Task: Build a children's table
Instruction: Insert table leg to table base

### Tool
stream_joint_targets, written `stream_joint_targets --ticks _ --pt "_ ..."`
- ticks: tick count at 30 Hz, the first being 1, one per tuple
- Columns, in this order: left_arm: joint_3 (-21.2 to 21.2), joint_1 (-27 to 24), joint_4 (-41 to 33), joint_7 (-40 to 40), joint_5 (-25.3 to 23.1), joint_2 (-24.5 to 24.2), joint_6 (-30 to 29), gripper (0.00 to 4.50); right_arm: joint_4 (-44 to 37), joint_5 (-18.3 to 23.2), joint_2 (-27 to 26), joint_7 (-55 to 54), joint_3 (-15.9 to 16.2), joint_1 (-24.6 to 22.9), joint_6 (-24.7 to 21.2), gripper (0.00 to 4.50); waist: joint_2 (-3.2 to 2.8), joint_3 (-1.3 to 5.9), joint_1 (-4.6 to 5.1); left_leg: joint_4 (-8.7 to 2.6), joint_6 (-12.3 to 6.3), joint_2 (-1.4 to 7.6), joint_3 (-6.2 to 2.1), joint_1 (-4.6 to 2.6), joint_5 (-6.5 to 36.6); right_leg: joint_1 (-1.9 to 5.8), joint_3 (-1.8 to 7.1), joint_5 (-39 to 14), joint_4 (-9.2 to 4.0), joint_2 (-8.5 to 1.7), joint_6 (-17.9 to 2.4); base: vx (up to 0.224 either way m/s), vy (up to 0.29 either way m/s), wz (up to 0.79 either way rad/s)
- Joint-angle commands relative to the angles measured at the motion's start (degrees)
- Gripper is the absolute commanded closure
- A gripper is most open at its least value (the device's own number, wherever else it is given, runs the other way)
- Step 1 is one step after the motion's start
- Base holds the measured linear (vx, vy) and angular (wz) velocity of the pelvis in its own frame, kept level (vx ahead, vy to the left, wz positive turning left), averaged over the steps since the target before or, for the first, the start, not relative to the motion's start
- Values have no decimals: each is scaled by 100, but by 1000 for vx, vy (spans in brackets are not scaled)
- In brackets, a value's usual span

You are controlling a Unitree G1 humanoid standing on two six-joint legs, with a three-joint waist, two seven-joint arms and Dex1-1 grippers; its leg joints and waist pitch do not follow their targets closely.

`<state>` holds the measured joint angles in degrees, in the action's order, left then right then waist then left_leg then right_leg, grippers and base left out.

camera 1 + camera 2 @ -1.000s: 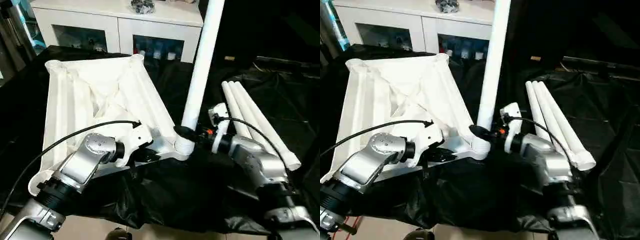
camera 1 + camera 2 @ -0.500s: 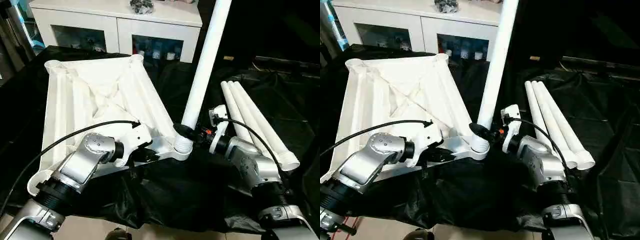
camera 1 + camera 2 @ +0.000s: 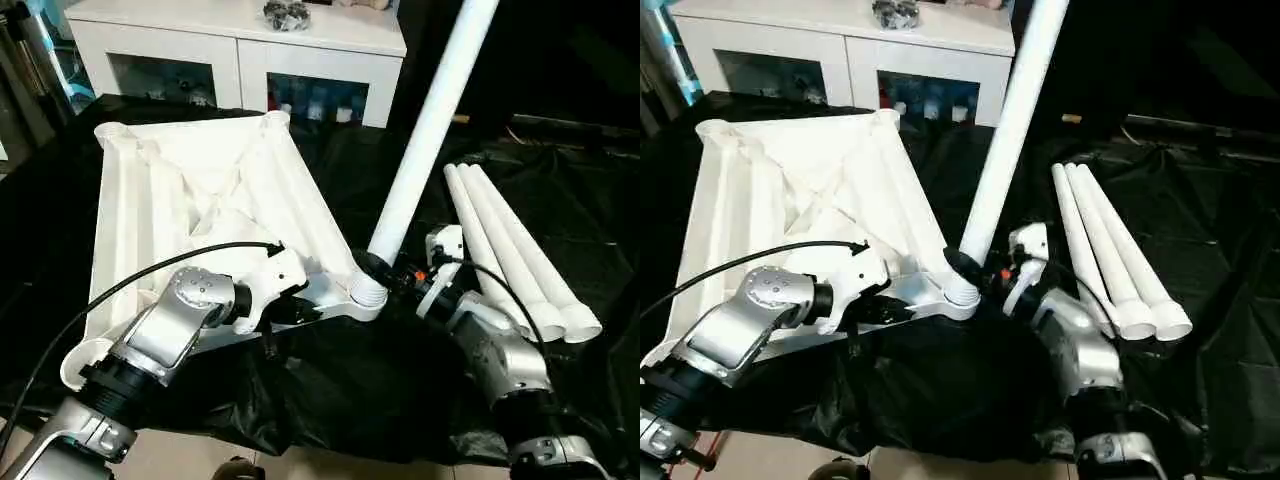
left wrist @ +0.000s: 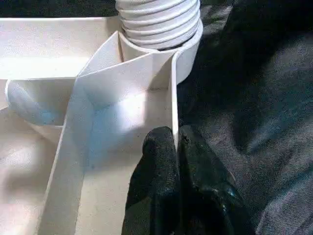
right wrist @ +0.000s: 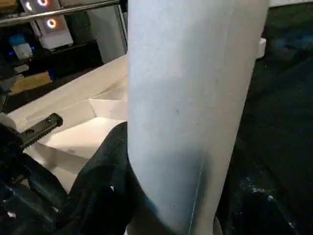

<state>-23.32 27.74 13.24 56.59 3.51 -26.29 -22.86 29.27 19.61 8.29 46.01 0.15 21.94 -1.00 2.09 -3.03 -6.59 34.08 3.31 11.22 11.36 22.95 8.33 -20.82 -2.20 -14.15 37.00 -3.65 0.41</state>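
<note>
1 leg [image 3: 425, 135] stood tilted in the corner socket [image 3: 366, 292] at frame centre; right jaws [image 3: 390, 272] gripped its base, left jaws [image 4: 176, 147] pinched the tabletop [image 3: 190, 200] rim. Straightening the leg before pressing seemed wise.

We see a white cabinet [image 3: 240, 45] with glass doors at the far side, and small colourful items sit blurred behind the glass [image 3: 310, 100]. A dark, lumpy thing [image 3: 287, 12] rests on its top; we cannot tell what it is. A crumpled black cloth [image 3: 350, 390] covers the work surface, its near edge hanging over a pale floor [image 3: 300, 465].
</note>
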Motion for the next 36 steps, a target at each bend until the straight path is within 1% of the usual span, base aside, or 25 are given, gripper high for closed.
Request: stream_joint_targets --ticks 1,3,5,7,9,10,12,13,14,17,20,21,24,27,30,32,35,36 --pt "21 139 -13 85 8 52 142 450 203 -316 196 -302 -99 -246 11 262 -140 349 55 -488 343 262 -170 -273 2016 29 236 -911 -525 -446 -1106 0 0 0" --pt "26 145 1 86 2 62 148 450 179 -340 200 -299 -75 -276 72 262 -141 353 54 -490 325 264 -173 -269 1998 31 236 -862 -518 -444 -1110 0 0 0" --pt "33 159 41 73 -24 96 171 450 91 -386 183 -340 -22 -370 225 262 -130 348 49 -489 298 263 -165 -261 1964 27 242 -817 -525 -445 -1103 0 0 0" --pt "36 162 44 65 -26 106 171 450 100 -361 150 -383 -56 -379 250 262 -124 345 52 -494 279 261 -168 -256 1979 32 241 -859 -528 -449 -1096 0 0 0" --pt "40 164 49 61 -22 122 178 450 188 -244 60 -476 -189 -347 267 262 -134 337 55 -499 279 263 -174 -265 2064 14 244 -1012 -544 -458 -1094 0 0 0" --pt "40 164 50 60 -22 123 180 450 201 -229 49 -488 -205 -340 268 262 -134 337 55 -499 279 263 -174 -265 2064 14 244 -1012 -544 -458 -1094 0 0 0" --pt "36 153 51 66 -24 142 200 450 376 39 -95 -660 -462 -211 191 262 -139 325 71 -509 309 265 -184 -279 2291 -10 248 -1304 -574 -473 -1076 0 0 0" --pt "35 152 50 68 -26 144 201 450 402 81 -117 -681 -501 -188 172 262 -149 326 78 -511 318 267 -189 -282 2343 -16 251 -1355 -575 -479 -1082 0 0 0" --pt "35 149 48 71 -31 147 203 450 442 145 -152 -713 -563 -152 142 262 -145 324 90 -525 341 268 -200 -267 2361 -4 242 -1409 -576 -473 -1066 0 0 0" --pt "36 166 84 81 -61 161 229 450 554 252 -214 -777 -657 -81 111 262 -157 326 105 -524 352 268 -198 -266 2346 -18 244 -1360 -575 -476 -1067 0 0 0" --pt "49 182 115 76 -81 175 246 450 598 146 -186 -745 -563 -150 219 262 -156 326 110 -528 353 269 -191 -267 2313 -22 246 -1309 -575 -470 -1060 0 0 0" --pt "53 188 122 69 -84 182 248 450 594 142 -187 -734 -570 -210 223 262 -144 328 105 -523 337 268 -186 -265 2268 -18 249 -1277 -575 -473 -1062 0 0 0" --pt "54 194 132 48 -95 190 257 450 584 96 -176 -743 -552 -347 269 262 -155 326 95 -528 313 270 -183 -262 2222 -17 249 -1232 -580 -472 -1056 0 0 0" --pt "56 190 135 33 -104 202 276 450 594 -20 -160 -815 -484 -465 404 262 -159 324 77 -536 320 276 -187 -267 2267 -24 249 -1290 -591 -476 -1029 0 0 0" --pt "55 188 141 32 -115 213 286 450 596 -233 -135 -936 -405 -595 655 262 -158 314 78 -543 330 274 -190 -273 2366 -37 254 -1438 -612 -482 -996 0 0 0" --pt "52 189 145 34 -119 213 286 450 547 -268 -143 -966 -388 -661 717 262 -161 310 80 -553 343 276 -196 -275 2432 -46 256 -1546 -628 -481 -949 0 0 0" --pt "52 191 146 38 -126 214 286 450 479 -298 -143 -995 -368 -708 734 262 -166 316 82 -564 332 279 -199 -284 2458 -49 254 -1498 -628 -475 -943 0 0 0" --pt "55 188 141 42 -128 213 281 450 442 -310 -137 -1004 -350 -729 727 262 -207 318 75 -565 341 278 -205 -284 2457 -50 255 -1458 -623 -477 -946 0 0 0"
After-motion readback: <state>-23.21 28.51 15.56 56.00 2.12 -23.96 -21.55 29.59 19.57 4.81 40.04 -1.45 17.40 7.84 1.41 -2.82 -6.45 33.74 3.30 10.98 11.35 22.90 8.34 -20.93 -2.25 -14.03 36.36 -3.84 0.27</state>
